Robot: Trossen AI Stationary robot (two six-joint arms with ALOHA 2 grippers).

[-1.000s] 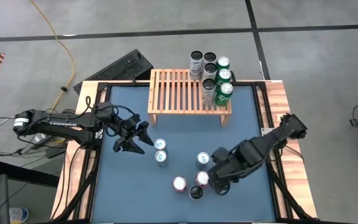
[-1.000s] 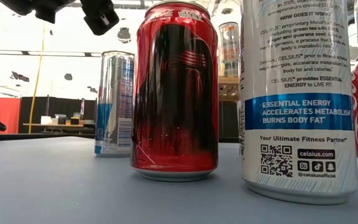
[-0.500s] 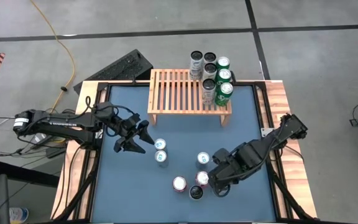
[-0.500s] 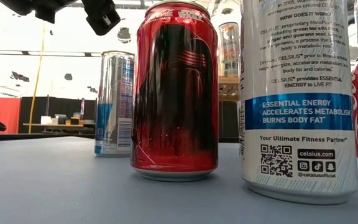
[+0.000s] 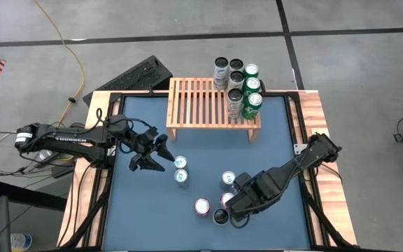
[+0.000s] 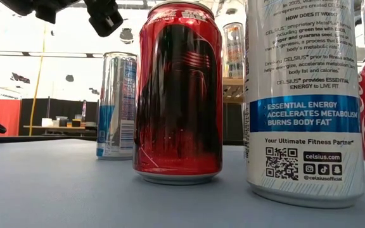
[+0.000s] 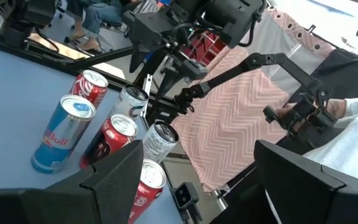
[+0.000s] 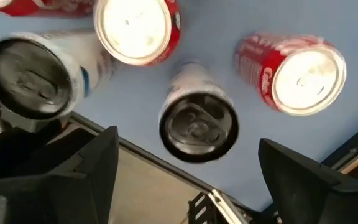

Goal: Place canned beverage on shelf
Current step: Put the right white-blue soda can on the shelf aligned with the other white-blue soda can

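Note:
The light-wood shelf (image 5: pixel 201 105) stands at the table's far side and carries several cans (image 5: pixel 243 87) on its right end. Several loose cans stand on the blue table top toward the near side. Among them is a slim can with a black top (image 8: pixel 197 124), seen also in the high view (image 5: pixel 220 218) at the near edge of the group. My right gripper (image 8: pixel 188 140) points down over that can, open, one finger on either side of it and above it. My left gripper (image 5: pixel 161 159) hangs level and open at the table's left, beside two blue-and-silver cans (image 5: pixel 181 170).
Close around the black-topped can stand a red can (image 8: pixel 138 28), a red cola can (image 8: pixel 297 71) and a white can with a black top (image 8: pixel 30 71). The table's near rail (image 8: pixel 160 171) runs just beside it. The shelf's left slats (image 5: pixel 191 105) are bare.
My right gripper has gone toward the table's near-left and down, coming over the black-topped can. The cans have stayed where they were.

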